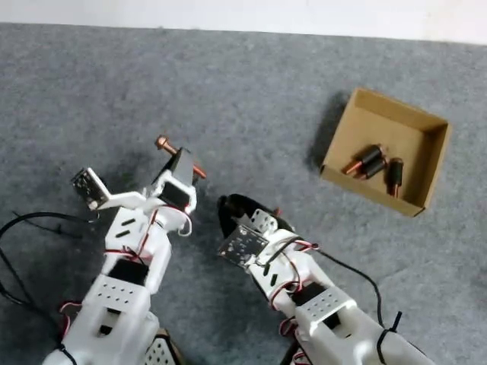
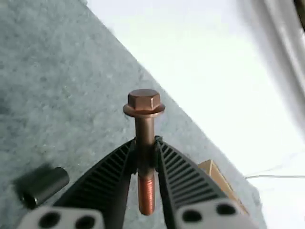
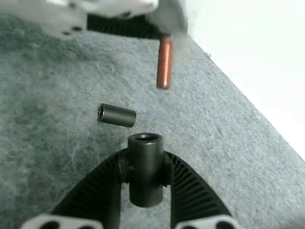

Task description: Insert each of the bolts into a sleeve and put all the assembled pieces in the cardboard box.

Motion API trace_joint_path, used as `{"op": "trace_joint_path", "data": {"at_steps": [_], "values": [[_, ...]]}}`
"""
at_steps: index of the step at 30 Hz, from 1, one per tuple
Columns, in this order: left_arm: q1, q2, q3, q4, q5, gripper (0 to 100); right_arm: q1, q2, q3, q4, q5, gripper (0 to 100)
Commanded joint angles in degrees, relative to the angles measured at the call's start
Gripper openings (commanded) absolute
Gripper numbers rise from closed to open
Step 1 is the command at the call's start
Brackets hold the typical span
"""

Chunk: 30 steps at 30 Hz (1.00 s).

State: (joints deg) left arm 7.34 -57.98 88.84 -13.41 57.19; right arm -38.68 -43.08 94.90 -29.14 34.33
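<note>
The left gripper (image 2: 145,143) clamps the copper-coloured hex-head bolt (image 2: 144,105) and the right gripper (image 3: 145,162) pinches the black cylindrical sleeve (image 3: 145,143), the two near but apart above the grey counter (image 1: 228,91), so lining threaded tip and bore on one axis before pushing seems wisest.

White arms (image 1: 125,293), black ribbed end effectors (image 2: 146,141), black cables (image 1: 46,216)
</note>
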Motion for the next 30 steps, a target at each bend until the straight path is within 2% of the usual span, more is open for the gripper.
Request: {"op": "trace_joint_path", "data": {"at_steps": [1,7,30], "values": [[1.2,-2.1,0.0,-1.5,-1.3,0,-0.1,-0.7,3.6,-2.0,0.7,0.5],[4.6,-2.1,1.4,-1.5,-1.6,0,-0.1,-0.7,3.6,-2.0,0.7,0.5],[7.4,-2.2,1.6,-1.3,-1.5,0,3.6,-1.0,4.4,-2.2,0.7,0.5]]}}
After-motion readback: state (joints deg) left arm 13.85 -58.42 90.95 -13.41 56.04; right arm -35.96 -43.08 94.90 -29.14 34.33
